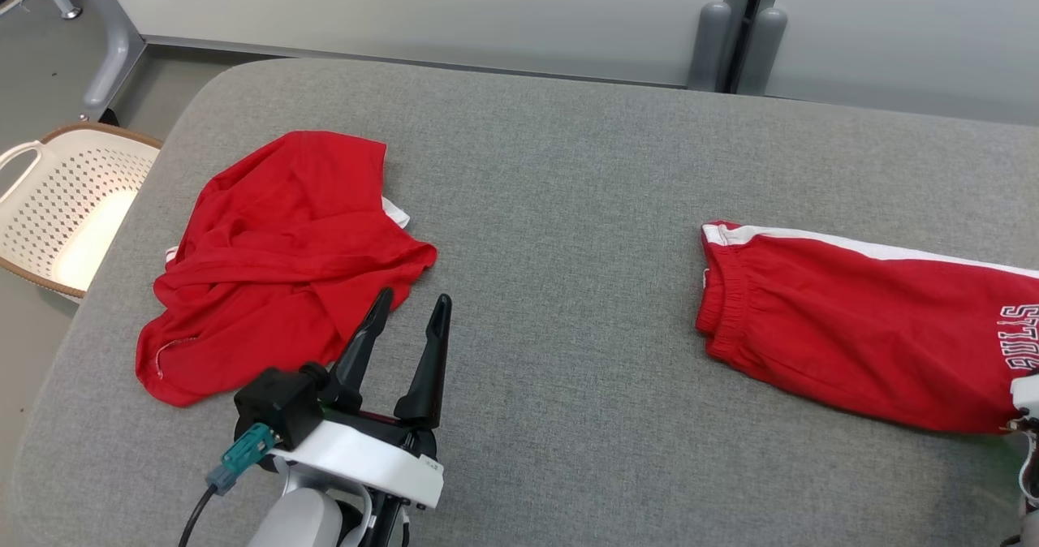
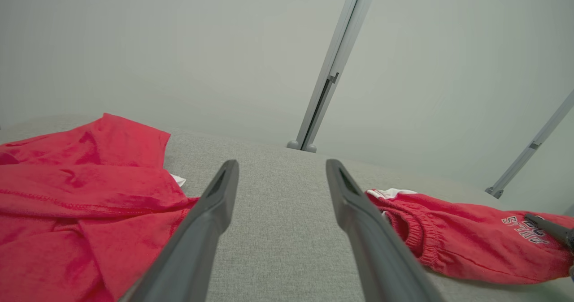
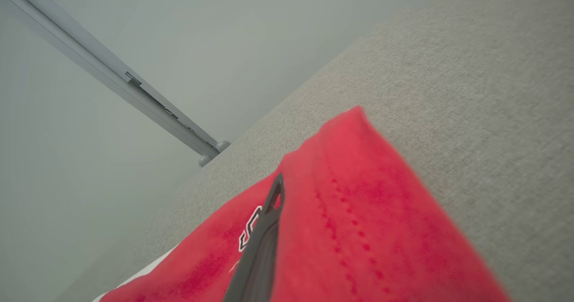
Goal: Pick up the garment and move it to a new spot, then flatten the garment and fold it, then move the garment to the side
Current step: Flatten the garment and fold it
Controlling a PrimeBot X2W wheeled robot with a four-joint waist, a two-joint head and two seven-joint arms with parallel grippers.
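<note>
The right fingers (image 3: 264, 239) are clenched on the lettered leg end of a pair of red shorts (image 1: 852, 320), a fold of cloth bunched up beside them. The shorts lie flat at the right side of the grey tabletop (image 1: 568, 165), waistband pointing to the middle. The left fingers (image 1: 430, 352) are spread wide and hold nothing, hovering just beside a crumpled red garment (image 1: 276, 263) at the left, near a white basket (image 1: 73, 206) on the floor. The folding step, doubling the shorts over, appears to be in hand. The next move calls for bringing the held leg end over onto the waistband half, then letting go.
</note>
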